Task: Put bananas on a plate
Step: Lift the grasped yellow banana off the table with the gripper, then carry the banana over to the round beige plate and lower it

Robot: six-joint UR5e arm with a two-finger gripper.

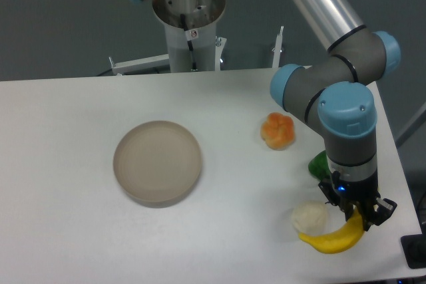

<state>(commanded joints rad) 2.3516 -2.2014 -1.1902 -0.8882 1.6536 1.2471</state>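
A curved bright-yellow banana (331,240) is held above the table's front right corner. My gripper (355,215) is tilted over its right end, with the fingers closed around the upper tip. The round beige-grey plate (158,161) sits empty at the left of centre, far from the gripper.
A whitish round fruit (310,217) lies on the table below the banana's left side. Behind the arm lies a green item (319,163), partly hidden. An orange fruit (277,131) sits further back. The table's right edge runs close to the gripper. The robot base (190,24) stands at the back.
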